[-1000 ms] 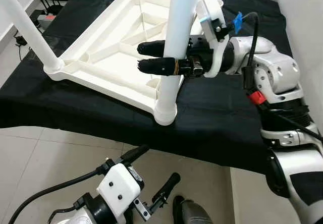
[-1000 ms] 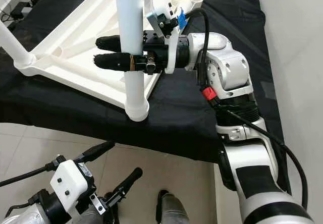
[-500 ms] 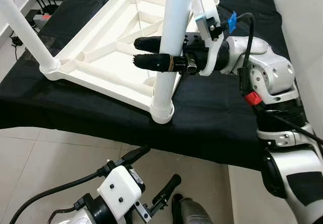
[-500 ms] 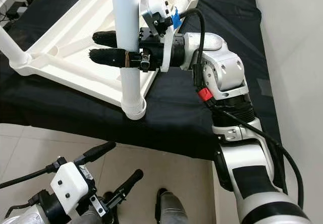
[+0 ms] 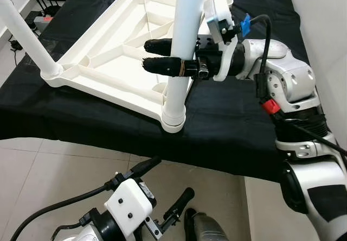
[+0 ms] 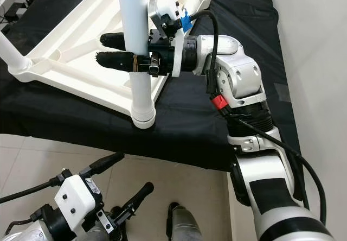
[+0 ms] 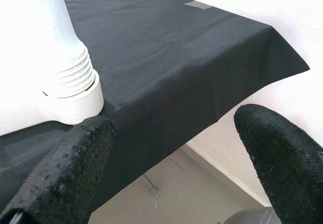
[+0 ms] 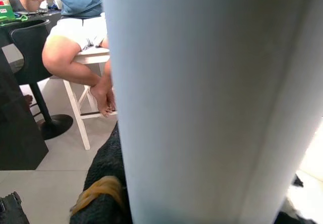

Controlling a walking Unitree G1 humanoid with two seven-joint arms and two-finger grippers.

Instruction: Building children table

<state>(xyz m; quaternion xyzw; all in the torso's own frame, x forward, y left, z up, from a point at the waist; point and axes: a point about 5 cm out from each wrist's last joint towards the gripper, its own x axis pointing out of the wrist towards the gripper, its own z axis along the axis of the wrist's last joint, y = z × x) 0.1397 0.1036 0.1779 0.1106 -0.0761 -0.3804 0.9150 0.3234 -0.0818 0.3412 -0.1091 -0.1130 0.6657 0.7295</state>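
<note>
- Centrally, in the left eye view, the right gripper (image 5: pixel 162 55) reaches across from the right of the frame, its two black fingers pinching the white table leg (image 5: pixel 181 45) between them.
- At lower centre, the leg's threaded foot stands in the corner socket (image 5: pixel 173 122) of the upturned tabletop (image 5: pixel 116 51), which lies on the black cloth (image 5: pixel 227 116) in the upper left; the mid-height grip is judged to keep the leg upright while it is seated or turned.
- At the far left, a second leg (image 5: pixel 24 32) already stands in the neighbouring corner, so the assembly appears partly done.
- At the bottom edge, the left gripper (image 5: pixel 162 189) hangs idle over the floor tiles, fingers spread.
- By contrast, the left wrist view brings the socket's ribbed collar (image 7: pixel 65 77) close at upper left, showing the joint from the side.
- Lastly, the right wrist view presents the leg as a broad white column, with a seated person (image 8: pixel 75 37) beyond it at upper left.
</note>
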